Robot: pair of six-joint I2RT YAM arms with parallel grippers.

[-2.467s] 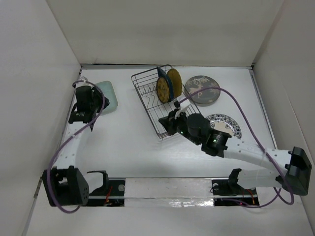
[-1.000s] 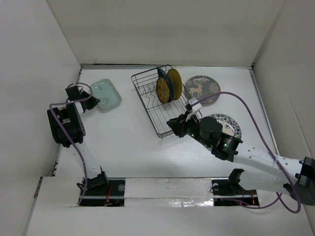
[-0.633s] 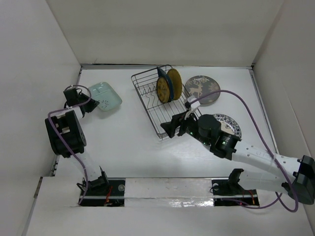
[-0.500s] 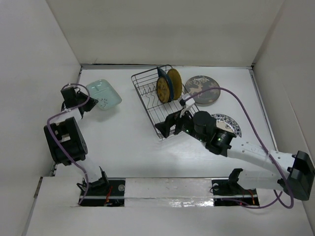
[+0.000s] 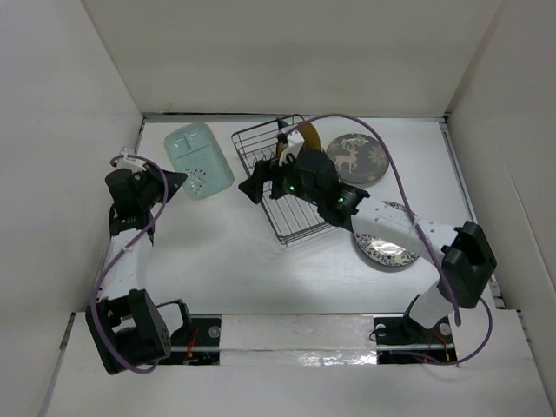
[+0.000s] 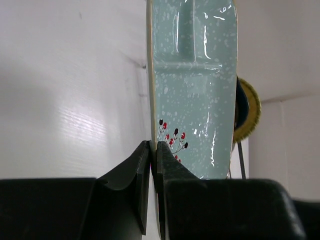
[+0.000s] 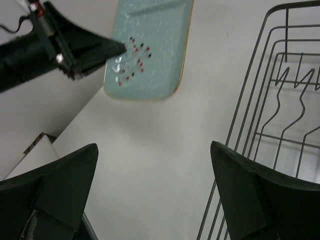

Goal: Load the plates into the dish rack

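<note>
At the far left, your left gripper [image 6: 152,150] pinched the pale mint dish [image 5: 200,156] aloft, short of the dish rack [image 5: 295,224]; your right gripper [image 7: 155,190] gaped empty; a yellow plate [image 6: 248,117] stood racked; the deer plate [image 5: 356,158] and patterned plate [image 5: 382,250] lay unloaded at its right.

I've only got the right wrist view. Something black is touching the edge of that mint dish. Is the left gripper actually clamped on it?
Observer: Yes. The left wrist view shows the left gripper with its jaws pinched shut on the rim of the mint dish.
Operator: Anything in the rack already?
Observer: From above, a yellow plate stands upright at the far end of the dish rack, partly hidden by the right arm.
Operator: Which plates lie outside it?
Observer: A grey deer plate lies flat to the right of the rack. A blue-and-white patterned plate lies nearer, partly under the right arm.
</note>
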